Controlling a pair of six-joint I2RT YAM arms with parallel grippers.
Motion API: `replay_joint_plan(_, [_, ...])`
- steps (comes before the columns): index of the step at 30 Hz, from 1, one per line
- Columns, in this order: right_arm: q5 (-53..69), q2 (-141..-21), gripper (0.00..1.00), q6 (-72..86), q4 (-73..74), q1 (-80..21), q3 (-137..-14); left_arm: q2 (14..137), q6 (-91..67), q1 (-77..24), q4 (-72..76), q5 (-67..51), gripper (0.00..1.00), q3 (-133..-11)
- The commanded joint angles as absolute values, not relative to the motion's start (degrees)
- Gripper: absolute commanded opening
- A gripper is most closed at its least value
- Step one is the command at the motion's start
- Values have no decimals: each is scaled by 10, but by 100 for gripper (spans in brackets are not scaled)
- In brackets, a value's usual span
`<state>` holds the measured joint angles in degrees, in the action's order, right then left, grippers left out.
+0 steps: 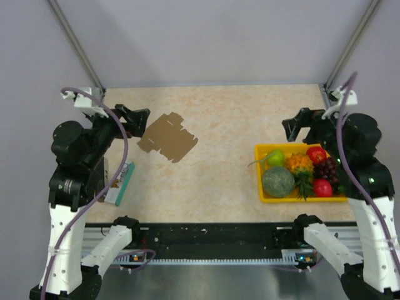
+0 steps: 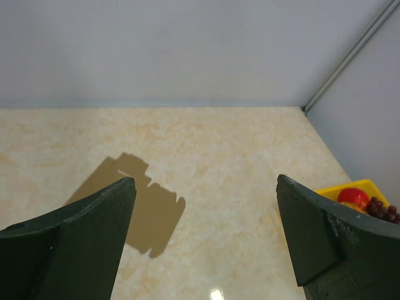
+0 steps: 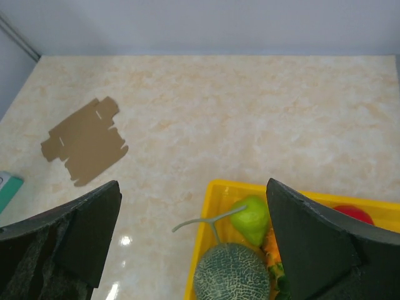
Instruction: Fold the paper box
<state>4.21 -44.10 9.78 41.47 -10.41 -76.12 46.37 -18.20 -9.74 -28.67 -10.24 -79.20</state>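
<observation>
Paper box (image 1: pixel 167 136) (image 2: pixel 147 206) (image 3: pixel 84 140): one, plain brown, a die-cut sheet with notched flaps. It lies flat and unfolded on the far-left part of the table, nearer the middle than the left edge. No pincer grips it.

Table (image 1: pixel 219 112): pale marbled top, grey walls at the far, left and right edges.

Left arm (image 1: pixel 78 156): black and white, over the left edge. Left pincer (image 1: pixel 142 124) (image 2: pixel 205 181): jaws spread wide, nothing between them, tips just beside the left side of the paper box. In the wrist view its left finger (image 2: pixel 81 244) covers part of the sheet.

Right arm (image 1: pixel 369 162): black and white, over the right edge. Right pincer (image 1: pixel 289 130) (image 3: pixel 192 184): jaws spread wide, nothing between them, just beyond the far edge of the yellow tray and well apart from the paper box.

Yellow tray (image 1: pixel 258 178) (image 3: pixel 203 250): rectangular, near the right edge, toward the near-right corner. Contents:
- netted green melon (image 1: pixel 278 181) (image 3: pixel 231 281), long pale stem
- dark grapes (image 1: pixel 326 167)
- orange pineapple-like fruit (image 1: pixel 300 164)
- green pear (image 1: pixel 275 157) (image 3: pixel 250 219)
- two red fruits, one far (image 1: pixel 317 154), one near (image 1: pixel 322 187)

Teal-and-white packet (image 1: pixel 122 184) (image 3: pixel 6 187): small, flat, near the left edge toward the near-left corner, apart from the paper box.
</observation>
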Motion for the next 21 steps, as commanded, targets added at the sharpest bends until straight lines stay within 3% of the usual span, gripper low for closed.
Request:
replay_joint_plan(1, [43,-531,99,126,384,-173,-741,483,-192,-94,-314,-97,98,-738])
replay_joint_plan(8, [83,-715,99,247,281,-329,-749,452,-228,-94,-308,-75,98,-608])
replay_joint_plan(13, [197,-841,99,362,102,-343,-708,463,-271,-94,-280,-143,92,-503])
replay_joint_plan(21, [223,-987,93,361,105,-338,-750,671,-300,-94,-219,-250,78,-493])
